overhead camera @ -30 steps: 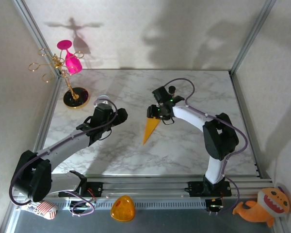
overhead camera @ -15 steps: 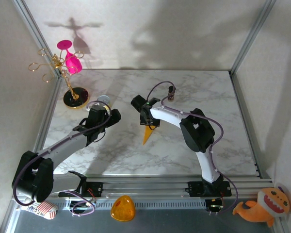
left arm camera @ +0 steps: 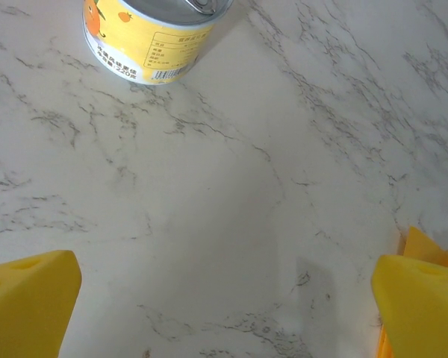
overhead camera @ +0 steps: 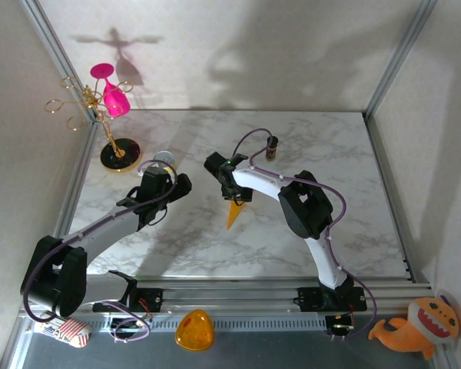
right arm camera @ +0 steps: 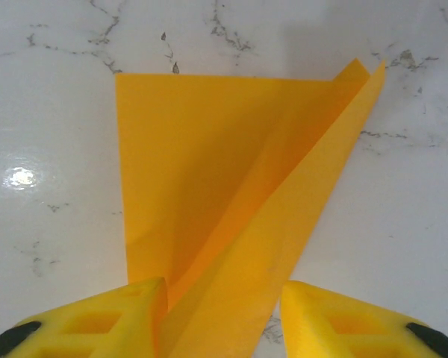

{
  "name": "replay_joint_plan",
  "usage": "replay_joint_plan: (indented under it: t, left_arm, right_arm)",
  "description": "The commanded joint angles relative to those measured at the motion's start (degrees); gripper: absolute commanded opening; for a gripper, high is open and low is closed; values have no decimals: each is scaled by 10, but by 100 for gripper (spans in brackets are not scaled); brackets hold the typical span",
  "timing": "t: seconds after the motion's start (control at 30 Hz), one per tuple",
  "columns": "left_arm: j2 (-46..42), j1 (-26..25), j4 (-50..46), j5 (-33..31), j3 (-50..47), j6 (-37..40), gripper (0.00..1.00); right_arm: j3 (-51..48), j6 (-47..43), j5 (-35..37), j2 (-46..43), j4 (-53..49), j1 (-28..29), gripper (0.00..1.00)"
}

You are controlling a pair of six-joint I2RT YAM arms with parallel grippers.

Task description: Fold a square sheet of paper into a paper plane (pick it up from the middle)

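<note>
The right gripper [right arm camera: 222, 302], jaws half open, straddles the paper plane [right arm camera: 209, 164] at its raised fold without pinching it yet (probably lining up to press the crease), while the left gripper [left arm camera: 224, 306] hovers aside, wide open and empty.

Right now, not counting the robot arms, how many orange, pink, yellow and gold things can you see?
Orange: 3 (paper plane, plastic dome, plush toy)
Pink: 1 (glass)
Yellow: 1 (tin)
Gold: 1 (rack)
Total: 6
</note>
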Motion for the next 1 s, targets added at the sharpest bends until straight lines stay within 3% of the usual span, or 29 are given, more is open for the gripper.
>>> replay_joint_plan:
  t: [0.0, 0.1, 0.43, 0.63, 0.8, 0.97]
  left_arm:
    - [7, 6, 15, 0, -3, 11, 99]
    - [7, 9, 14, -2, -2, 11, 99]
    - [-5, 27, 11, 1, -5, 0, 99]
    - [-29, 63, 14, 34, -25, -26, 99]
    - [-55, 105, 39, 100, -55, -59, 99]
    - [-65, 117, 93, 176, -88, -98, 99]
  right_arm:
    - [21, 14, 24, 2, -32, 7, 42]
    - [25, 16, 26, 4, -39, 7, 38]
    - [24, 18, 33, -10, -43, 8, 7]
    - [29, -28, 13, -48, 17, 7, 2]
    - [-9, -114, -84, -100, 176, 5, 2]
    - [-110, -147, -236, -145, 364, -13, 4]
